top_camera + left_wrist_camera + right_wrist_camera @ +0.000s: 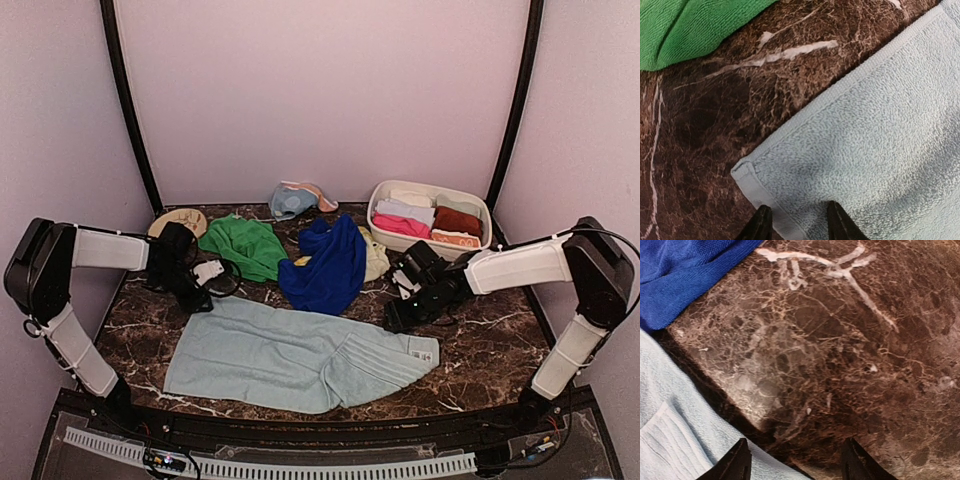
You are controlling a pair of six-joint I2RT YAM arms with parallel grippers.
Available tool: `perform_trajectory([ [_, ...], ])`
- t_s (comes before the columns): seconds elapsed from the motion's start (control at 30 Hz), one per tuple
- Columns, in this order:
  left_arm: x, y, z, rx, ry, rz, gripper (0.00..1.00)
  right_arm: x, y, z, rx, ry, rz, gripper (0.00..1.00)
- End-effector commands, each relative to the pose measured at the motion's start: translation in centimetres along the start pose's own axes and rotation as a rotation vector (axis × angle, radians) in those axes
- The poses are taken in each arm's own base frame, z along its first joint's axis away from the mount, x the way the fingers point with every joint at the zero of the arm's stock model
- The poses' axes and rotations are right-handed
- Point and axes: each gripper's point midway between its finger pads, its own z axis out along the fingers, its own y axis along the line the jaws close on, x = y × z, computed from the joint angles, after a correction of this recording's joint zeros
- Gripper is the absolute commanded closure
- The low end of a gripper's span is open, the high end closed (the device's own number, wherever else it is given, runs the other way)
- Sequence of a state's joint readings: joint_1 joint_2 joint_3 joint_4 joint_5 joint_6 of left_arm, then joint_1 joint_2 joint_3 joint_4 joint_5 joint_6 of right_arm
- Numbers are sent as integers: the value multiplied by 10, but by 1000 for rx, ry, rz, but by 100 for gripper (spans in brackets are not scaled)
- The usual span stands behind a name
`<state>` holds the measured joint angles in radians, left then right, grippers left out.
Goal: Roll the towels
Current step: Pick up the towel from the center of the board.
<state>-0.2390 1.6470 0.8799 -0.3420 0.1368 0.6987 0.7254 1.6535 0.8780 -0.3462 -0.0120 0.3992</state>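
Ideally both far corners get pinched evenly: the light blue towel (290,355) lies flat on the desk (480,340), left end effector (799,222) part-open astride its hem, right end effector (795,462) wide, empty, half over bare desk, so centre it on cloth first

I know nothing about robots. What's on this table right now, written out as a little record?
Surface: marble table
Spread flat: light blue towel, not yet rolled
Crumpled behind it: green towel, royal blue towel
Basin: back right, holds rolled towels
Left gripper: open, over the light blue towel's corner
Right gripper: open, over bare table beside that towel's edge
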Motion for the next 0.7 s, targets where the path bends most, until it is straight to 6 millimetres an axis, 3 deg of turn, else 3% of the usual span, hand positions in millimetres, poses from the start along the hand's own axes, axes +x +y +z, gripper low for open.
perform_trajectory([
  [0.0, 5, -1, 7, 1, 7, -1, 63, 4, 20, 4, -111, 6, -16, 43],
  [0.07, -1, 0, 1, 9, -1, -10, 62, 3, 25, 4, -127, 0, -14, 49],
  [0.17, -10, 1, -20, 64, -34, -37, 49, 0, 32, 1, -129, -20, -19, 52],
  [0.3, -25, 23, -40, 63, -92, -97, 46, -4, 35, -5, -119, -43, -26, 57],
  [0.47, -20, 39, -15, 48, -30, -176, 50, -13, 36, -14, -109, -71, -34, 60],
  [0.67, -18, 24, 2, 155, -11, -227, 54, -15, 42, -20, -101, -77, -52, 62],
])
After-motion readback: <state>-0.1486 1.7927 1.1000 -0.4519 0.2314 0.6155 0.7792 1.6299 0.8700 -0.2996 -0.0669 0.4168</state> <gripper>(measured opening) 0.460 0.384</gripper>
